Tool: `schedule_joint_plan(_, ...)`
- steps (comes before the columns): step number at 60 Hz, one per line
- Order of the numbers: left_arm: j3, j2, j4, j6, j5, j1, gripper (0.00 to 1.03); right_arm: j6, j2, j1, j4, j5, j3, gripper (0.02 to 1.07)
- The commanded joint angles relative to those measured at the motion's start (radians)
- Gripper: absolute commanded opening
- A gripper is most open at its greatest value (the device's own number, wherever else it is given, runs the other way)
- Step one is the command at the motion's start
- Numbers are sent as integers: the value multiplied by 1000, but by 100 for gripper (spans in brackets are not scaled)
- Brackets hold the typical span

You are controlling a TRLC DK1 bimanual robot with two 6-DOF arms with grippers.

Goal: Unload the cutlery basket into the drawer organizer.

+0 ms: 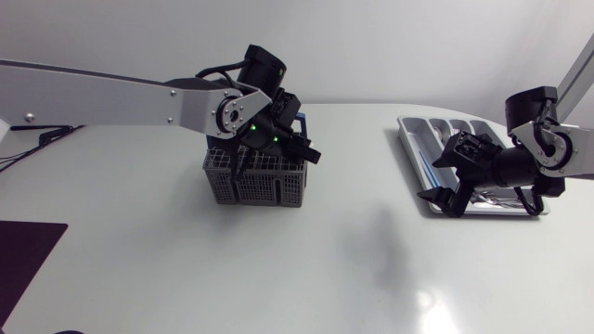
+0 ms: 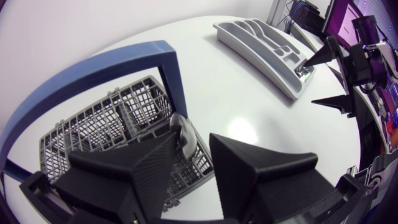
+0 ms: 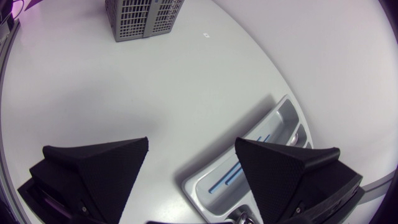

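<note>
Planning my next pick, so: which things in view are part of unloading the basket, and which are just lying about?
Job: cutlery basket; spoon standing in it, by the left claw; drawer organizer, under the open right claw; blue-handled pieces already in it.
Lying about: dark mat at the table's near-left corner; cables near its left edge.
</note>
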Motion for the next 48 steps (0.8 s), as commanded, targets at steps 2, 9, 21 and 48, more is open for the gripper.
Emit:
schedule_joint_plan(2,1,35,11,-25,-4,4,40,19,3,8,10,1,-24,102)
schedule_joint_plan(9,9,47,21,-32,-1,7,40,19,3,15,19,1,-32,102)
schedule_joint_plan(21,4,56,33,-38,1,11,31,19,3,17,25,-1,-40,102)
schedule_joint_plan(48,-51,53,96,-58,1,7,7,16,-3,20,36,-4,-63,102)
